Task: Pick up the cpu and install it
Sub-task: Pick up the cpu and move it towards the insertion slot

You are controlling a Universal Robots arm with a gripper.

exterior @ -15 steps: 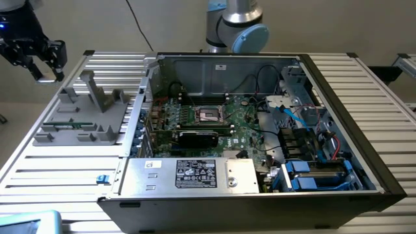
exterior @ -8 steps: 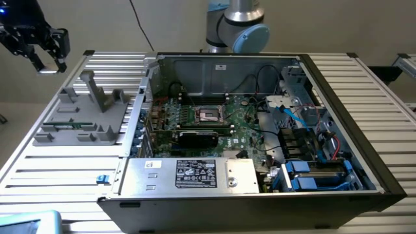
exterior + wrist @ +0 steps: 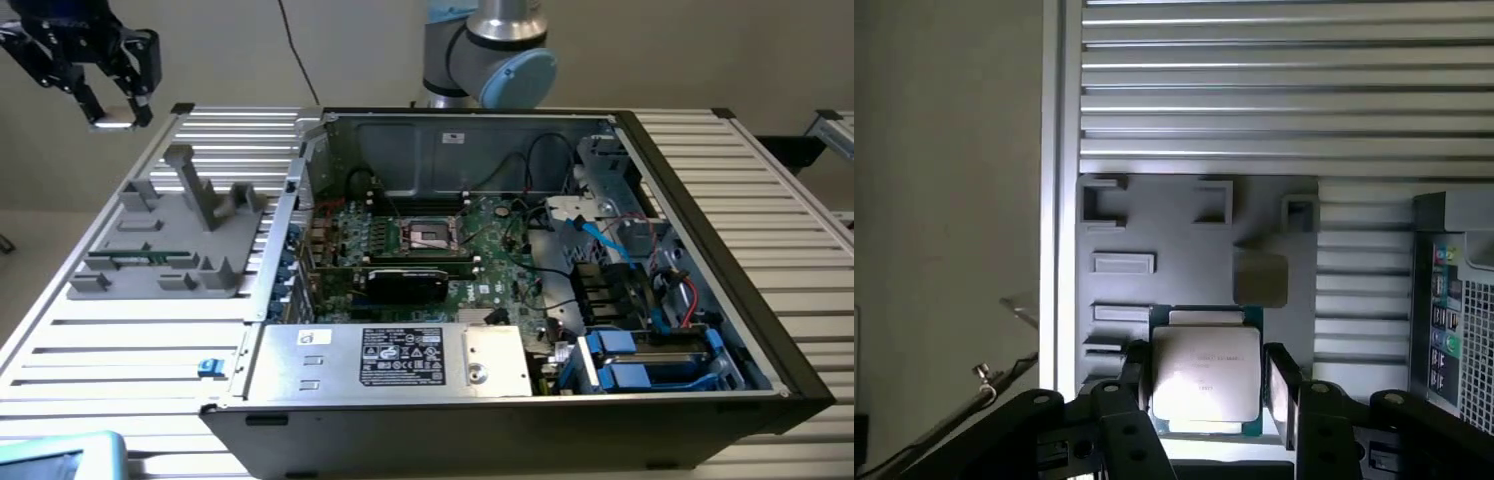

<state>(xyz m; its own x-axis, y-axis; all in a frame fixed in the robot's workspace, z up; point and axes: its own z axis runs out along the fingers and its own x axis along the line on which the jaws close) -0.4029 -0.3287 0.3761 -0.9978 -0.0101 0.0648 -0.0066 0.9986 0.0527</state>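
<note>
A small, flat, square cpu with a silvery-beige metal top, faint print and a thin green edge is held level in the air. The black gripper clamps it on two opposite sides. It hangs at the scene's far left, near the grey moulded holder tray, well apart from the open computer case.

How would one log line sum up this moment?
gripper: holding cpu | position: raised near grey tray | cpu: not in case
</note>
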